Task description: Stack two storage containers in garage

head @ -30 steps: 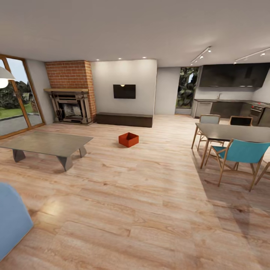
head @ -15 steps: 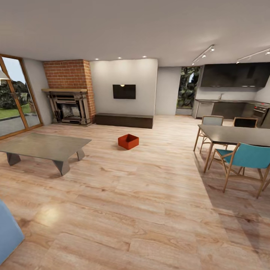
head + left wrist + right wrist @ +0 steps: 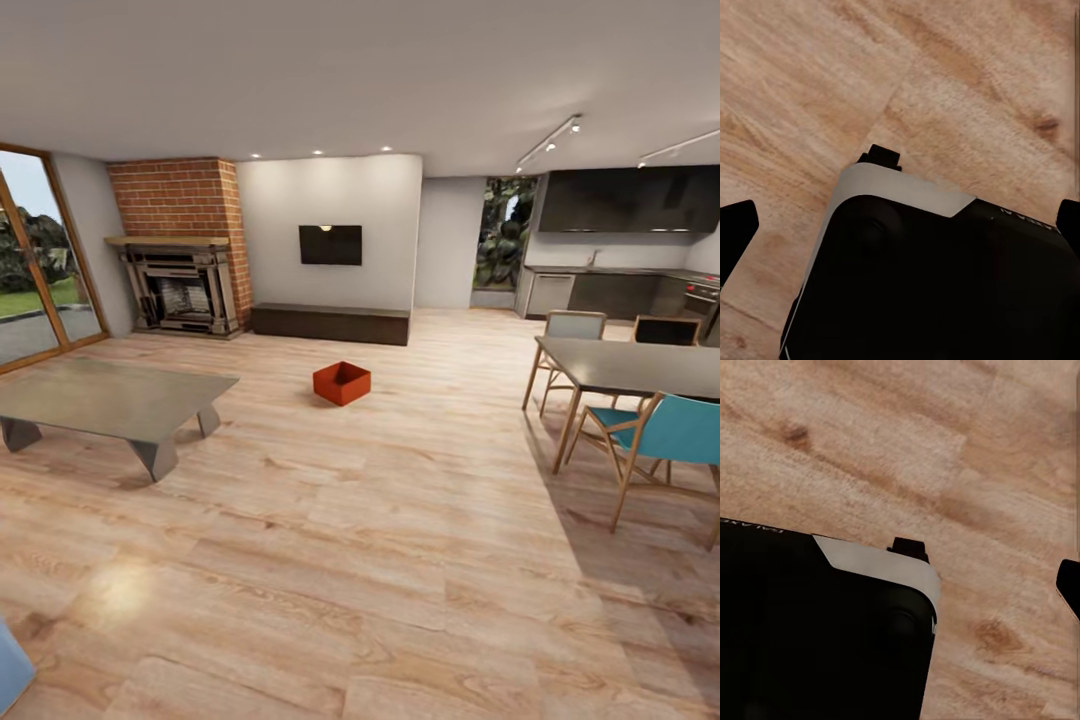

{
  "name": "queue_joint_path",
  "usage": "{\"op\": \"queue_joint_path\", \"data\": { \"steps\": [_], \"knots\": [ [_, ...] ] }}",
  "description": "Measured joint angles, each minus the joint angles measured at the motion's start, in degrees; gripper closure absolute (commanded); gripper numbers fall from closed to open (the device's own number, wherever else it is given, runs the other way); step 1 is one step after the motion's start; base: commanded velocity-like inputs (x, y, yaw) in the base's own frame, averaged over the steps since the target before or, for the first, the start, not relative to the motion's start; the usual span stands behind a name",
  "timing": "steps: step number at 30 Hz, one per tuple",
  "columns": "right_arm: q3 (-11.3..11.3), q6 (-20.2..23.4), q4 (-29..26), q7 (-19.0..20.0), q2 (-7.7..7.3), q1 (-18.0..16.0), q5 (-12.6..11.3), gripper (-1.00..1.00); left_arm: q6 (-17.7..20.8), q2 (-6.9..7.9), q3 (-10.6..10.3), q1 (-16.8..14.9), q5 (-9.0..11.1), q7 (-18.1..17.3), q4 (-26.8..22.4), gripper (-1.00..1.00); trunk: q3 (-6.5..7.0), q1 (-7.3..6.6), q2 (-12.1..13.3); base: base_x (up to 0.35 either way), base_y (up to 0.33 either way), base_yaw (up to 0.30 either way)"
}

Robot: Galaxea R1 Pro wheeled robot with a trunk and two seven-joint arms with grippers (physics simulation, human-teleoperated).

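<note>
- Now my head view has rolled forward; the storage container (image 3: 341, 383) sits nearer, sofa corner (image 3: 10, 665) nearly gone.
- Left gripper (image 3: 900, 225) fingers spread, empty; right gripper's opening I cannot tell.

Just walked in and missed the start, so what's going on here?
Nothing is being handled yet. One red bin sits alone on the living room's wood floor, between the grey low table and the dining table, ahead of the robot. Both wrist cameras look down at the floor and the robot's dark base, with nothing between the fingers.
</note>
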Motion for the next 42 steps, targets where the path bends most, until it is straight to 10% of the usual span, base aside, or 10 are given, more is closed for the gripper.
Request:
{"op": "queue_joint_path", "data": {
  "steps": [42],
  "knots": [
    [0.0, -0.01, 0.01, 0.0, 0.0, 0.0, 0.0, -1.0, -0.01, -0.16, 0.0, 0.0, 0.17, 0.03, 0.05, -1.0, 0.0, 0.0, 0.0, 0.322, 0.0, 0.0]
  ]
}}
